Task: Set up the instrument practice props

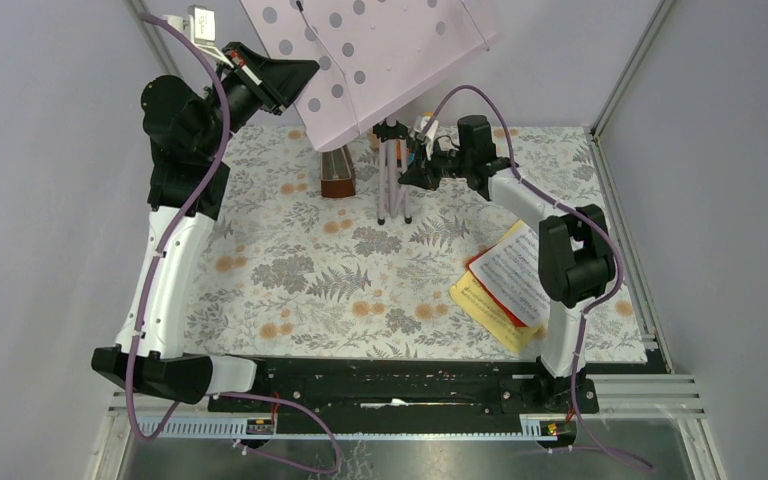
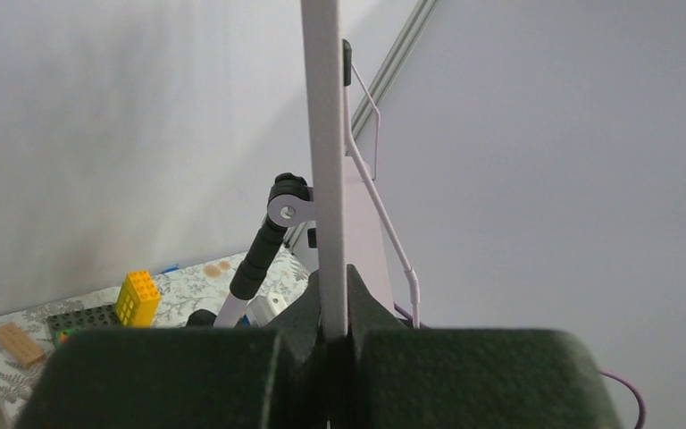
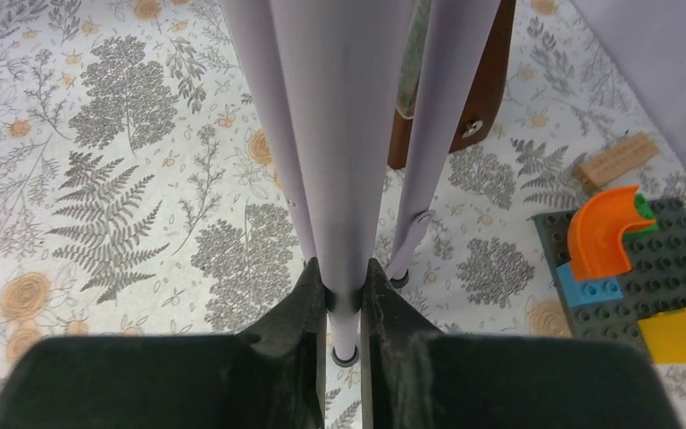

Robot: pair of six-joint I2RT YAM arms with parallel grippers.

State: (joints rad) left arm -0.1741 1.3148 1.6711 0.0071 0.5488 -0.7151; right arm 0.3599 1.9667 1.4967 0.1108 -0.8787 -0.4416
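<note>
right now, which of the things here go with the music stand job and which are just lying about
Part of the job:
- pink perforated panel
- lilac tripod
- sheet-music pages

Just lying about:
- brown wedge-shaped object
- toy blocks on a dark base
- small wooden block

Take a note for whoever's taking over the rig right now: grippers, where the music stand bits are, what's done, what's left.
Left gripper: shut on the edge of the pink panel, raised at the back.
Right gripper: shut on one leg of the lilac tripod, upright under the panel, legs folded together.
Sheet-music pages: stacked flat on the cloth by the right arm.
Done: panel appears mounted on the tripod.
Left: spread the legs, place the pages on the panel.
</note>
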